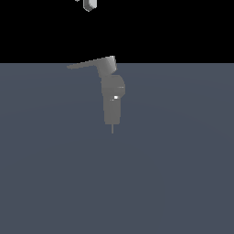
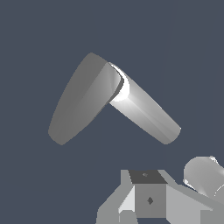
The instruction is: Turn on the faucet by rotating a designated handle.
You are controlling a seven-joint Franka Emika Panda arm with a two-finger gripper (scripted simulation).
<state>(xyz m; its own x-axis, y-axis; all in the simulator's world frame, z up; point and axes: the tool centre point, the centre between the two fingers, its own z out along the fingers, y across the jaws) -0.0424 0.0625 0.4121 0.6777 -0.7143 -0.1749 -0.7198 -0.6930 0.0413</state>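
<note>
— What is shown of the faucet (image 1: 113,98) at this stage?

— The grey column is seen standing upright on the floor, its thin pin at the bottom. The handle (image 1: 87,64) is carried out flat from the angled top cap toward the exterior view's left. Nothing is touching it.

— And the gripper (image 1: 89,5)?

— Only a small white tip is caught at the top edge of the exterior view, well above the handle and clear of it. In the wrist view the handle (image 2: 81,100) and the body (image 2: 146,114) are seen from overhead, out beyond the gripper's housing (image 2: 148,199), with open space between. Whether the fingers are spread or closed cannot be told; too little of them is shown.

— How much of the task is judged done?

— None of the turning, by appearances. No contact has been made. The descent to the handle's level, the placing of the fingers against the bar and the rotation itself are all judged to be left.
</note>
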